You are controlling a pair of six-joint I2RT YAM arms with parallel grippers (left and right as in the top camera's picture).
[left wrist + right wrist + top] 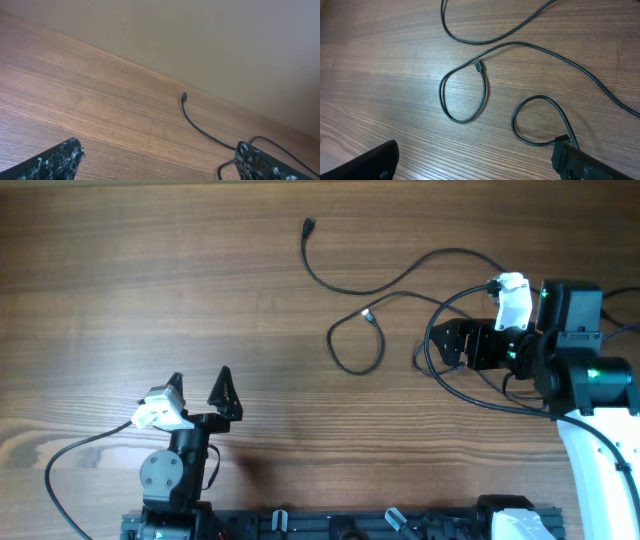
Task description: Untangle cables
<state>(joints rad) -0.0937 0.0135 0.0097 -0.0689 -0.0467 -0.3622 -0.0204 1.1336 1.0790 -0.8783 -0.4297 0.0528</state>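
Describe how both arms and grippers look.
Both arms are black. The left gripper has pointed triangular fingers, a white block and a grey round joint behind. The right gripper has a white piece; its arm shows green lights and a white shell. Black wiring loops to each. Close up, the fingers look speckled.

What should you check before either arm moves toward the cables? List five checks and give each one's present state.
1. Left gripper open and empty: ok.
2. Right gripper open and empty: ok.
3. Looped cable has its plug end in view: ok.
4. Long cable lies apart from the looped one in the right wrist view: ok.
5. Crossings under the right arm: cannot tell, hidden.
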